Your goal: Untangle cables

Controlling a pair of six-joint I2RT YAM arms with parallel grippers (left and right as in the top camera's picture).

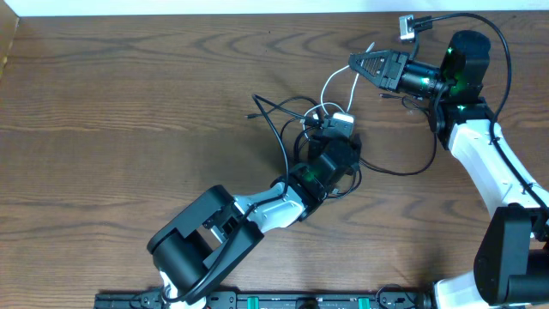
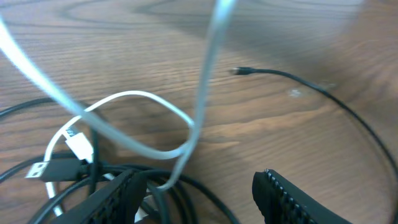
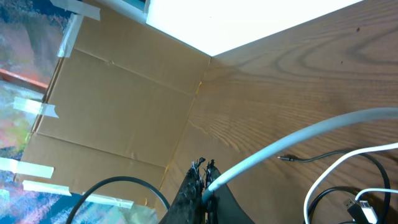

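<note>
The cables lie in a tangle at the table's middle point(image 1: 309, 129): a white cable point(image 1: 339, 86) and two thin black cables point(image 1: 279, 112). My right gripper point(image 1: 356, 62) is shut on the white cable and holds it raised above the pile; the right wrist view shows the cord pinched between its fingertips point(image 3: 206, 180). My left gripper point(image 1: 341, 148) is open and low over the tangle, with black loops and the white cable point(image 2: 186, 134) between its fingers point(image 2: 199, 196). A black plug end point(image 2: 239, 71) lies apart on the wood.
A black cable loop point(image 1: 403, 167) trails right of the pile toward the right arm's base point(image 1: 480, 146). A cardboard wall point(image 3: 124, 93) stands at the table's left edge. The left arm point(image 1: 223, 223) stretches from the front edge.
</note>
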